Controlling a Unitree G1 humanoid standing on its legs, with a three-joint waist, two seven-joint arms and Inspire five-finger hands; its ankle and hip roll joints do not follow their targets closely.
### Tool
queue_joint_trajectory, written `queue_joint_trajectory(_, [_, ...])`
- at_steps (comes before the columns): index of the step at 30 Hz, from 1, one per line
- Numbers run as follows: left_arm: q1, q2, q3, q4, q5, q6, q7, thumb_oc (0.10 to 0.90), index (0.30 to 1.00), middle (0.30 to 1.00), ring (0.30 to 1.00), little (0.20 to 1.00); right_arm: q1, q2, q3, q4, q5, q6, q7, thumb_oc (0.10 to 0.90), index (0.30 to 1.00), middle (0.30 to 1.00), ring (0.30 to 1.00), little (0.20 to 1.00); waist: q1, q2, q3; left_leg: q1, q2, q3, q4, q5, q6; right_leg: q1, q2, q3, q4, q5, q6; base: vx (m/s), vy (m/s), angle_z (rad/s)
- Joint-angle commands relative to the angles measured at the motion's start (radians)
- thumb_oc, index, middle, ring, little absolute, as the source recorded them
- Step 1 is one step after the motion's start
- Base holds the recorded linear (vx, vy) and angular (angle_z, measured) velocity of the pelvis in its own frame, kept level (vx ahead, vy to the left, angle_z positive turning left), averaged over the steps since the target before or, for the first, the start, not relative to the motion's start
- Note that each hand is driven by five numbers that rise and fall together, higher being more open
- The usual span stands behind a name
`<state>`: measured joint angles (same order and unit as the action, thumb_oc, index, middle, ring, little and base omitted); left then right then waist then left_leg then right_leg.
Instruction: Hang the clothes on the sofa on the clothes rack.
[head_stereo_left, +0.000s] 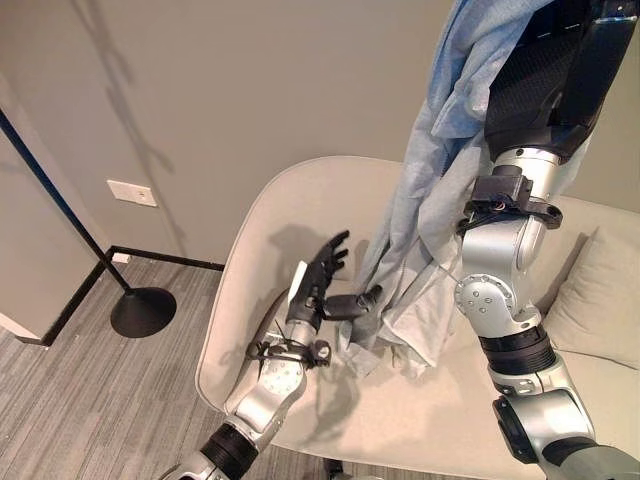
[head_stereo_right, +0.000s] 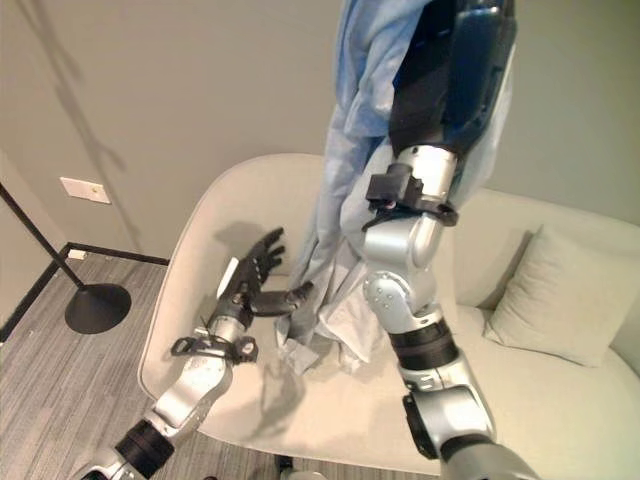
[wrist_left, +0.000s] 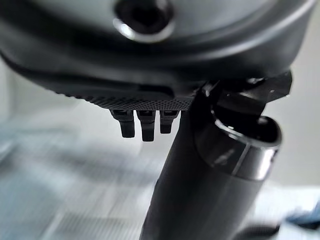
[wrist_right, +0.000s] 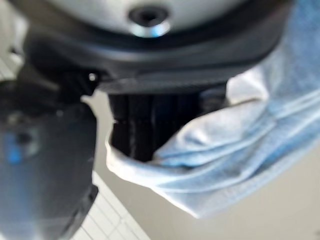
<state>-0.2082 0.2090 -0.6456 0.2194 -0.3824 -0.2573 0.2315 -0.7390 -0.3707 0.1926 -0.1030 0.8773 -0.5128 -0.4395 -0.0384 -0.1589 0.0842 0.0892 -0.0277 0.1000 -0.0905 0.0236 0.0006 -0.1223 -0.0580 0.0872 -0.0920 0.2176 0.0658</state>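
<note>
Broadly, a cream sofa (head_stereo_left: 300, 400) with a rounded left end stands against the wall, a matching cushion (head_stereo_left: 600, 300) near its right end. Left of it a black lamp base (head_stereo_left: 143, 311) sits on the grey floor (head_stereo_left: 80, 400). From the right hand (wrist_right: 150, 125), raised high and with fingers curled into the cloth, hangs a pale blue garment (head_stereo_left: 420, 220), its lower hem touching the seat. Just beside that hem, the left hand (head_stereo_left: 320, 275) hovers with fingers spread, holding nothing.
</note>
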Motion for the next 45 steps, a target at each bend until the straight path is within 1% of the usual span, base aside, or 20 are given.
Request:
queue_joint_trajectory(1, [-0.049, -0.022, -0.023, -0.047, -0.002, -0.055, -0.1, 0.8, 0.9, 0.9, 0.9, 0.9, -0.119, 0.0, -0.072, -0.043, -0.041, -0.055, 0.054, 0.4, 0.3, 0.3, 0.3, 0.3, 0.036, 0.004, -0.103, 0.005, 0.009, -0.006, 0.003, -0.134, 0.04, 0.047, -0.081, 0.013, 0.076, -0.108, 0.102, 0.0, 0.0, 0.0])
queue_joint_trajectory(3, [-0.08, -0.056, -0.07, 0.036, 0.07, -0.051, -0.077, 0.8, 0.9, 0.9, 0.9, 0.9, -0.127, 0.042, -0.058, -0.058, -0.032, -0.066, 0.047, 0.4, 0.3, 0.3, 0.3, 0.3, 0.029, 0.001, -0.104, 0.007, 0.005, -0.001, 0.003, -0.136, 0.044, 0.043, -0.082, 0.025, 0.074, -0.104, 0.104, 0.0, 0.016, -0.04])
queue_joint_trajectory(4, [-0.117, -0.092, -0.097, 0.112, 0.155, -0.046, -0.033, 0.8, 0.9, 0.9, 0.9, 0.9, -0.124, 0.072, -0.053, -0.079, -0.035, -0.076, 0.043, 0.4, 0.3, 0.3, 0.3, 0.3, 0.02, 0.001, -0.106, 0.008, 0.002, 0.006, 0.003, -0.137, 0.046, 0.041, -0.082, 0.033, 0.074, -0.103, 0.104, 0.0, 0.017, -0.11])
queue_joint_trajectory(6, [-0.144, -0.115, -0.108, 0.161, 0.189, -0.044, -0.008, 0.8, 0.9, 0.9, 0.9, 0.9, -0.122, 0.084, -0.045, -0.093, -0.045, -0.08, 0.039, 0.4, 0.3, 0.3, 0.3, 0.3, 0.014, 0.002, -0.106, 0.008, 0.002, 0.009, 0.003, -0.137, 0.047, 0.037, -0.081, 0.037, 0.076, -0.103, 0.103, 0.0, 0.006, -0.16])
queue_joint_trajectory(7, [-0.185, -0.149, -0.122, 0.232, 0.247, -0.036, 0.036, 0.8, 0.9, 0.9, 0.9, 0.9, -0.118, 0.111, -0.044, -0.12, -0.056, -0.089, 0.033, 0.4, 0.3, 0.3, 0.3, 0.3, 0.002, 0.001, -0.107, 0.009, 0.001, 0.014, 0.003, -0.138, 0.048, 0.034, -0.08, 0.045, 0.077, -0.103, 0.103, 0.01, -0.005, -0.14])
queue_joint_trajectory(15, [-0.287, -0.229, -0.128, 0.416, 0.404, -0.024, 0.158, 0.8, 0.9, 0.9, 0.9, 0.9, -0.087, 0.141, -0.024, -0.201, -0.084, -0.113, 0.034, 0.4, 0.3, 0.3, 0.3, 0.3, -0.031, 0.003, -0.111, 0.018, 0.004, 0.035, 0.003, -0.142, 0.048, 0.025, -0.071, 0.069, 0.082, -0.105, 0.102, 0.01, -0.007, -0.04])
queue_joint_trajectory(16, [-0.299, -0.236, -0.128, 0.44, 0.417, -0.02, 0.172, 0.778, 0.867, 0.867, 0.867, 0.867, -0.08, 0.144, -0.021, -0.212, -0.083, -0.119, 0.036, 0.4, 0.3, 0.3, 0.3, 0.3, -0.037, 0.002, -0.113, 0.02, 0.005, 0.038, 0.003, -0.143, 0.048, 0.024, -0.07, 0.072, 0.084, -0.105, 0.102, 0.03, -0.024, -0.12])
queue_joint_trajectory(17, [-0.321, -0.252, -0.128, 0.491, 0.452, -0.01, 0.202, 0.4, 0.3, 0.3, 0.3, 0.3, -0.072, 0.148, -0.019, -0.223, -0.088, -0.122, 0.034, 0.4, 0.3, 0.3, 0.3, 0.3, -0.046, 0.002, -0.117, 0.022, 0.006, 0.042, 0.003, -0.144, 0.048, 0.021, -0.066, 0.077, 0.087, -0.105, 0.103, 0.03, -0.033, -0.17])
queue_joint_trajectory(22, [-0.339, -0.275, -0.083, 0.555, 0.425, -0.001, 0.274, 0.4, 0.3, 0.3, 0.3, 0.3, -0.038, 0.142, -0.013, -0.245, -0.081, -0.134, 0.029, 0.4, 0.3, 0.3, 0.3, 0.3, -0.07, 0.007, -0.123, 0.033, 0.011, 0.056, 0.003, -0.152, 0.046, 0.022, -0.056, 0.088, 0.089, -0.11, 0.105, 0.03, -0.022, -0.1])
queue_joint_trajectory(30, [-0.318, -0.251, -0.012, 0.532, 0.395, -0.009, 0.359, 0.4, 0.3, 0.3, 0.3, 0.3, 0.027, 0.125, -0.041, -0.264, -0.08, -0.157, 0.013, 0.4, 0.3, 0.3, 0.3, 0.3, -0.063, 0.017, -0.131, 0.038, 0.011, 0.052, 0.003, -0.151, 0.047, 0.029, -0.057, 0.081, 0.092, -0.113, 0.106, 0.0, 0.0, 0.0])
queue_joint_trajectory(32, [-0.3, -0.211, 0.031, 0.457, 0.394, -0.019, 0.386, 0.4, 0.3, 0.3, 0.3, 0.3, 0.066, 0.106, -0.05, -0.263, -0.065, -0.157, 0.029, 0.4, 0.3, 0.3, 0.3, 0.3, -0.056, 0.021, -0.132, 0.035, 0.009, 0.046, 0.003, -0.149, 0.048, 0.03, -0.06, 0.075, 0.09, -0.112, 0.108, -0.02, 0.019, 0.04])
queue_joint_trajectory(35, [-0.258, -0.114, 0.13, 0.282, 0.402, -0.032, 0.407, 0.4, 0.3, 0.3, 0.3, 0.3, 0.172, 0.051, -0.061, -0.268, -0.033, -0.125, 0.096, 0.4, 0.3, 0.3, 0.3, 0.3, -0.04, 0.02, -0.128, 0.024, 0.007, 0.053, 0.003, -0.139, 0.049, 0.022, -0.065, 0.075, 0.083, -0.097, 0.115, -0.04, 0.025, 0.03])
queue_joint_trajectory(37, [-0.237, -0.082, 0.163, 0.224, 0.409, -0.034, 0.412, 0.4, 0.3, 0.3, 0.3, 0.3, 0.209, 0.027, -0.07, -0.272, -0.025, -0.113, 0.119, 0.4, 0.3, 0.3, 0.3, 0.3, -0.039, 0.021, -0.127, 0.025, 0.005, 0.052, 0.003, -0.145, 0.05, 0.026, -0.067, 0.073, 0.078, -0.098, 0.12, -0.03, 0.065, 0.01])
queue_joint_trajectory(38, [-0.198, 0.017, 0.274, 0.072, 0.453, -0.039, 0.423, 0.4, 0.3, 0.3, 0.3, 0.3, 0.317, -0.041, -0.106, -0.279, -0.029, -0.069, 0.184, 0.4, 0.3, 0.3, 0.3, 0.3, -0.036, 0.023, -0.121, 0.02, -0.002, 0.058, 0.003, -0.142, 0.053, 0.022, -0.072, 0.078, 0.073, -0.089, 0.133, -0.07, 0.121, -0.02])
queue_joint_trajectory(39, [-0.181, 0.043, 0.307, 0.028, 0.471, -0.039, 0.424, 0.4, 0.3, 0.3, 0.3, 0.3, 0.35, -0.055, -0.119, -0.283, -0.025, -0.06, 0.206, 0.4, 0.3, 0.3, 0.3, 0.3, -0.036, 0.024, -0.12, 0.019, -0.005, 0.062, 0.003, -0.142, 0.055, 0.02, -0.074, 0.082, 0.071, -0.085, 0.138, -0.07, 0.135, -0.05])
queue_joint_trajectory(40, [-0.174, 0.071, 0.345, -0.011, 0.491, -0.042, 0.428, 0.4, 0.3, 0.3, 0.3, 0.3, 0.383, -0.065, -0.137, -0.283, -0.032, -0.051, 0.222, 0.4, 0.3, 0.3, 0.3, 0.3, -0.036, 0.025, -0.117, 0.017, -0.008, 0.064, 0.003, -0.142, 0.057, 0.016, -0.076, 0.084, 0.071, -0.081, 0.143, -0.03, 0.062, -0.07])
queue_joint_trajectory(41, [-0.169, 0.072, 0.346, -0.016, 0.492, -0.039, 0.427, 0.4, 0.3, 0.3, 0.3, 0.3, 0.385, -0.064, -0.137, -0.284, -0.032, -0.05, 0.224, 0.4, 0.3, 0.3, 0.3, 0.3, -0.036, 0.024, -0.119, 0.017, -0.009, 0.065, 0.003, -0.142, 0.057, 0.016, -0.076, 0.085, 0.071, -0.081, 0.144, -0.04, 0.078, -0.07])
queue_joint_trajectory(43, [-0.14, 0.14, 0.459, -0.129, 0.556, -0.045, 0.425, 0.4, 0.3, 0.3, 0.3, 0.3, 0.502, -0.072, -0.206, -0.297, -0.08, -0.024, 0.252, 0.4, 0.3, 0.3, 0.3, 0.3, -0.041, 0.029, -0.107, 0.005, -0.023, 0.069, 0.003, -0.138, 0.062, 0.005, -0.086, 0.093, 0.07, -0.06, 0.161, -0.08, 0.131, -0.05])
queue_joint_trajectory(44, [-0.137, 0.161, 0.49, -0.16, 0.579, -0.049, 0.434, 0.4, 0.3, 0.3, 0.3, 0.3, 0.521, -0.061, -0.221, -0.302, -0.104, -0.017, 0.254, 0.4, 0.3, 0.3, 0.3, 0.3, -0.047, 0.028, -0.101, -0.001, -0.028, 0.073, 0.003, -0.138, 0.062, -0.006, -0.088, 0.1, 0.073, -0.026, 0.173, -0.09, 0.098, -0.07])
queue_joint_trajectory(45, [-0.134, 0.163, 0.492, -0.164, 0.58, -0.047, 0.433, 0.4, 0.3, 0.3, 0.3, 0.3, 0.522, -0.059, -0.22, -0.305, -0.107, -0.015, 0.252, 0.4, 0.3, 0.3, 0.3, 0.3, -0.047, 0.026, -0.103, -0.003, -0.029, 0.075, 0.003, -0.137, 0.063, -0.008, -0.089, 0.102, 0.07, -0.022, 0.174, -0.09, 0.05, -0.08])
